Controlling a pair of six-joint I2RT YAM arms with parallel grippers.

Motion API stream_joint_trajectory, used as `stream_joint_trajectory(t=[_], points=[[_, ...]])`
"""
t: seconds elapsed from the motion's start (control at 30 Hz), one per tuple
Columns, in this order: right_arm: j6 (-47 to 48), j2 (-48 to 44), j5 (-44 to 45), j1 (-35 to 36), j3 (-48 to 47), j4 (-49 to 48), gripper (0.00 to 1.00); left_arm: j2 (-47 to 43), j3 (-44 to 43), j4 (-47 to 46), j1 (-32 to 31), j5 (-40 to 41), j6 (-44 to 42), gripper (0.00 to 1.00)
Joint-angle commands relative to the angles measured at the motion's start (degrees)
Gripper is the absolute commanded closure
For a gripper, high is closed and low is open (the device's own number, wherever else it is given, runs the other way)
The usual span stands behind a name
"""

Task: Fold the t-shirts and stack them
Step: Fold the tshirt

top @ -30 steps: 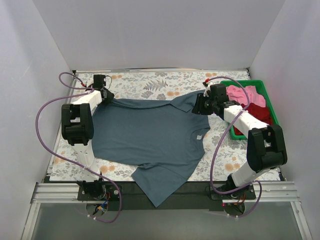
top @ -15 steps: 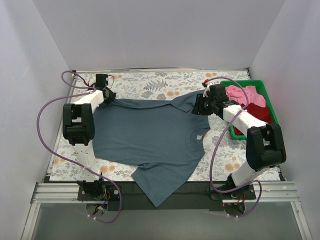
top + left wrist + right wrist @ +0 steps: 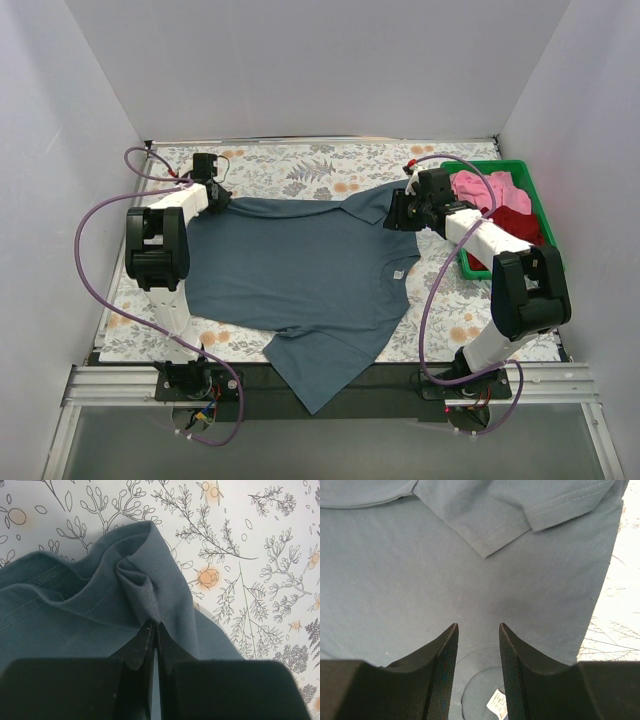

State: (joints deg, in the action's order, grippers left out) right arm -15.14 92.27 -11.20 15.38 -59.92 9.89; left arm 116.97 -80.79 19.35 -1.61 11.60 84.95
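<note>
The large slate blue-grey t-shirt (image 3: 300,270) lies spread across the floral table, one sleeve hanging over the near edge. My left gripper (image 3: 218,196) is shut on its far left corner, pinching a bunched fold of the cloth (image 3: 145,587). My right gripper (image 3: 397,212) is open and empty just above the shirt's right part, near the collar and its white tag (image 3: 496,703); a folded-over sleeve (image 3: 520,510) lies ahead of its fingers. The pink t-shirt (image 3: 487,188) and the dark red t-shirt (image 3: 515,222) lie crumpled in the green bin.
The green plastic bin (image 3: 536,190) stands at the right edge of the table. White walls close in the back and both sides. Purple cables loop from each arm. The floral tablecloth (image 3: 300,165) shows behind the shirt.
My left gripper has shifted only very slightly with the shirt corner. The right arm and the shirt have barely moved.
</note>
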Motion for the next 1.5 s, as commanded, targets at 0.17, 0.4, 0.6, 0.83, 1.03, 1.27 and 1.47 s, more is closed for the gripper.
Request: stream_joint_trajectory(t=[0.17,0.4,0.6,0.83,1.03,1.27,1.47], points=[[0.20,3.17,6.09,-0.87,-7.30,-1.98,0.62,-1.83,-7.78,-0.02,0.11,2.82,-2.50,0.99],[-1.47,10.55,8.39,-3.33,-14.42,-3.12,0.62,3.70,-16.75,-0.28,0.11,1.86,-5.40,0.99],[-4.89,16.61,5.23,-6.67,-17.68,-6.72,0.62,9.24,-20.36,-2.12,0.11,-0.25,-6.90,0.99],[-4.91,23.04,2.42,-8.17,-22.16,-9.27,0.62,13.55,-22.47,-3.18,0.11,-1.75,-8.13,0.99],[-3.67,26.55,-0.13,-8.35,-24.10,-11.82,0.62,14.69,-22.57,-3.80,0.11,-1.58,-8.92,0.99],[-2.18,27.62,-3.21,-8.35,-26.82,-12.35,0.91,15.05,-22.48,-5.03,0.11,-1.23,-10.24,0.99],[-5.07,26.12,0.56,-9.66,-29.37,-12.18,0.99,15.57,-24.32,-7.05,0.29,0.79,-9.01,1.00]])
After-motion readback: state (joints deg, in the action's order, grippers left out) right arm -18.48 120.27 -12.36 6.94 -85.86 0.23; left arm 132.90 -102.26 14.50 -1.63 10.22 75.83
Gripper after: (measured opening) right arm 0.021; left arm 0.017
